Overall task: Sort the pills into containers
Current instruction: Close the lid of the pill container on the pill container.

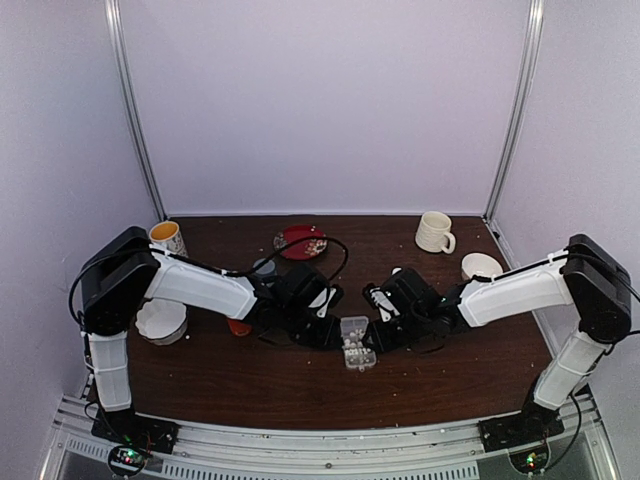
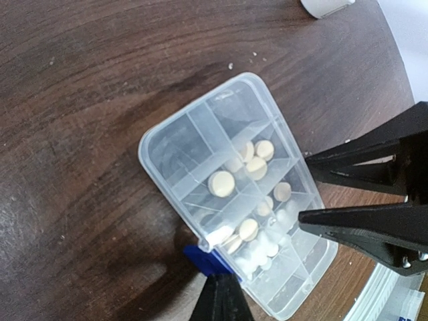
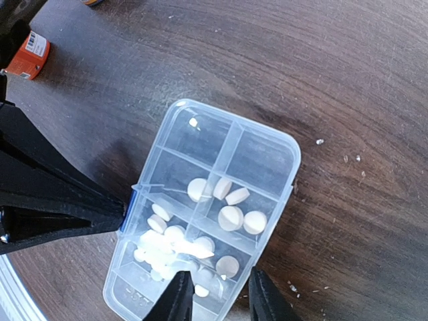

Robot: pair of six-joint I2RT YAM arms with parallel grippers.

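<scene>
Organizer box (image 1: 357, 343) is seen lying flat on the dark wood tabletop (image 1: 450, 380), at approx. 6 o'clock of its centre, btwn the two arms. It is a clear plastic rectangle w/ rounded corners, divided into two columns of small cells (image 3: 261, 157). A blue tab (image 3: 128, 208) is fixed midway along one long edge. Whether the lid is down cannot be told.

Pills (image 3: 231, 218) are found in the middle cells. Beige tablets (image 2: 221, 183), round and larger, are spread a few per cell, some flat, some leaning on each other. Small white tablets (image 2: 262, 251) are heaped in a cell right by the tab. One tiny pale bit is seen in an end cell.

L jaws are shown fully closed, w/ the tips pinched on the blue tab, at the box's 9 o'clock in the top view. R jaws are held part open at the opposite long edge, approx. 3 o'clock. One of the R fingertips (image 3: 179, 294) is placed over the cells, the other at the rim. Nothing is seen clamped btwn them.

A white mug (image 1: 435, 232) is stood at 1 o'clock and a red plate (image 1: 300, 241) at 11 o'clock, both well apart from the box. Pale crumbs (image 3: 319, 142) are scattered on the wood nearby.
</scene>
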